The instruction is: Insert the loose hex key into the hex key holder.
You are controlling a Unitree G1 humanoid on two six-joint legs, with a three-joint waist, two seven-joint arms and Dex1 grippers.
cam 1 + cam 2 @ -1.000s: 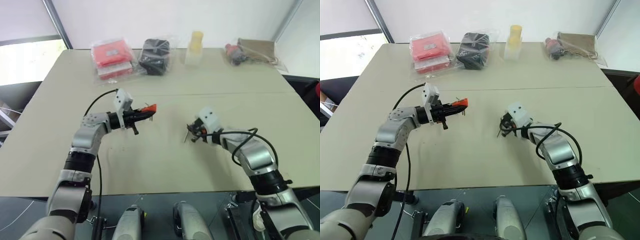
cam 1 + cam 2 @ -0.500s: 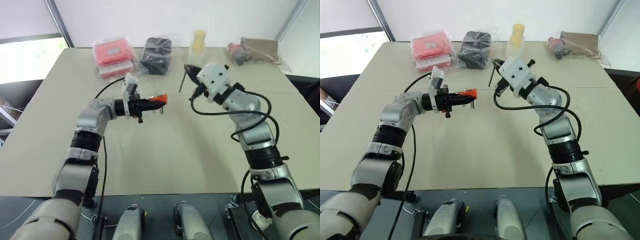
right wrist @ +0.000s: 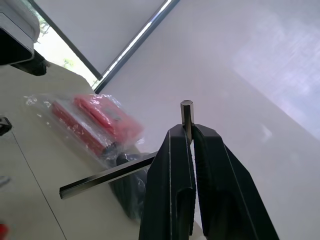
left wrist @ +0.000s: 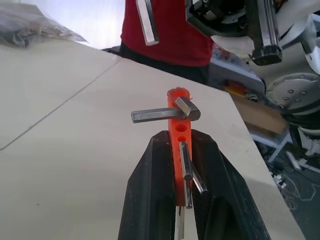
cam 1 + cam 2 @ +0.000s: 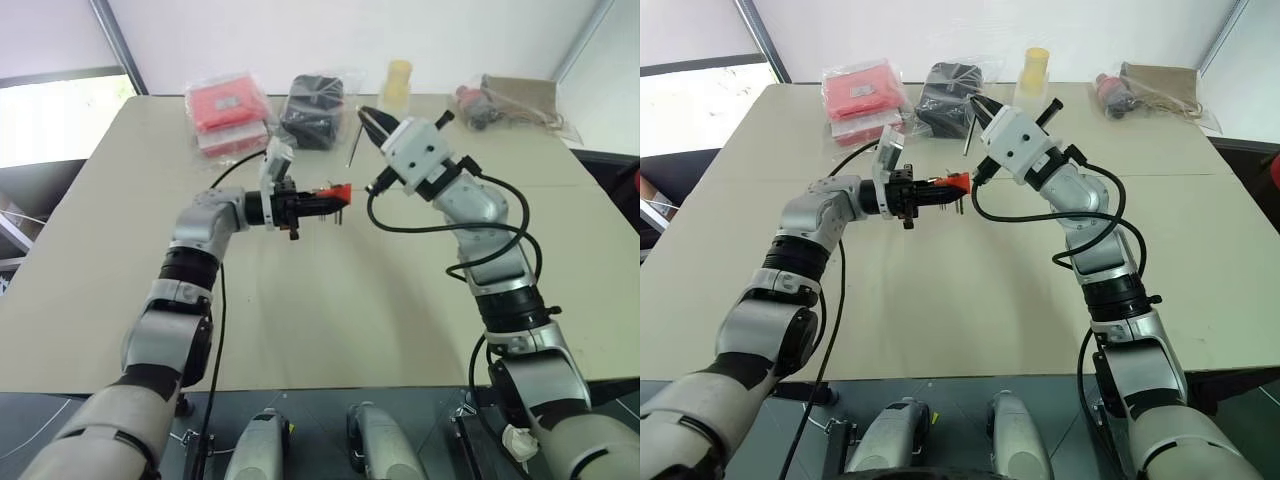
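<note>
**Both claws raised above the tabletop, key and holder held apart**

Above the middle of the tabletop (image 5: 330, 330), well clear of its surface, the left claw (image 5: 312, 201) was clamped narrowly on the hex key holder (image 5: 337, 191). Its two black fingers (image 4: 150, 200) gripped the orange block from both sides, with the block's far end poking out past the fingertips. In the left wrist view, several grey keys stuck out of the holder (image 4: 178, 145): one lay crosswise near the block's tip, others sat lower between the fingers, and a round open hole showed just under the crosswise key.

Up and toward the far edge from the holder, the right claw (image 5: 368, 118) was closed tight on the loose hex key (image 5: 352, 148). The right wrist view showed the key's short bent end standing up between the fingertips (image 3: 180, 150), while the long shank (image 3: 105, 176) ran off sideways. From the head camera, that shank hung down from the claw toward the tabletop. Key and holder were near each other but not touching.

Along the far edge lay a red packet (image 5: 228, 108) in a clear bag, a black item (image 5: 312, 108) in another bag, a pale yellow container (image 5: 397, 82), and, near the far right corner, a bagged brown bundle (image 5: 510, 100). A person's red garment (image 4: 170, 30) showed past the tabletop's edge in the left wrist view.
</note>
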